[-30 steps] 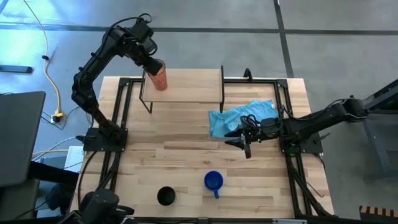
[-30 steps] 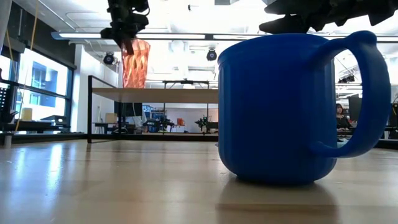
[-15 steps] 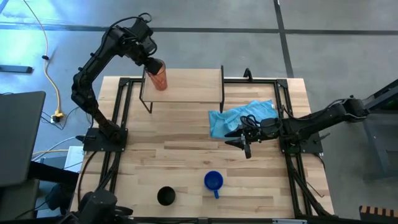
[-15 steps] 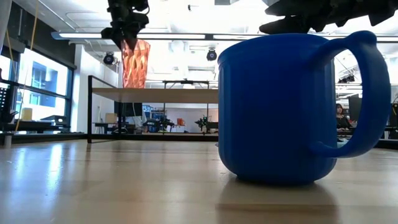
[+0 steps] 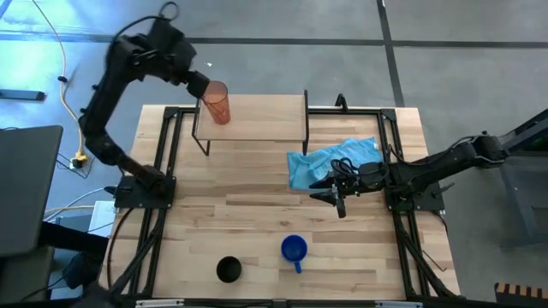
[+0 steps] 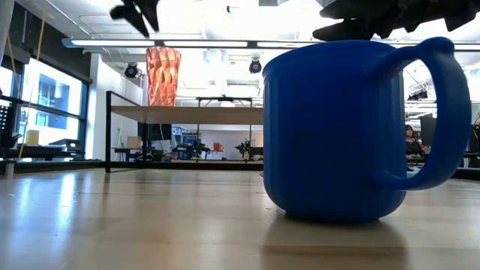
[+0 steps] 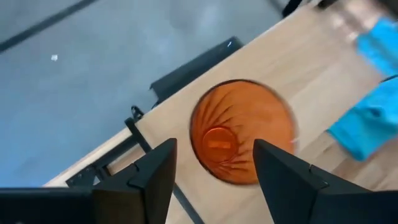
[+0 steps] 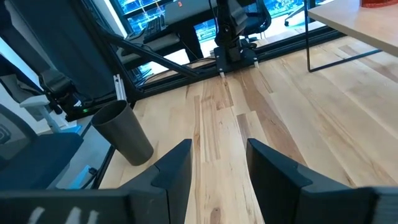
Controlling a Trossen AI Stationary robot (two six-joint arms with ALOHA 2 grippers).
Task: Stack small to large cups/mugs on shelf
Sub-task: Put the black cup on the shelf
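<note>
Left gripper [image 7: 211, 171] jaws released above orange tumbler [image 5: 216, 103], seemingly empty, upright on shelf [image 5: 265, 115]; right jaws apart.

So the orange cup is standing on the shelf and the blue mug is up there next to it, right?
Not quite. The orange cup does stand on the shelf, but the blue mug is down on the table, near its front edge. The high view shows it.
</note>
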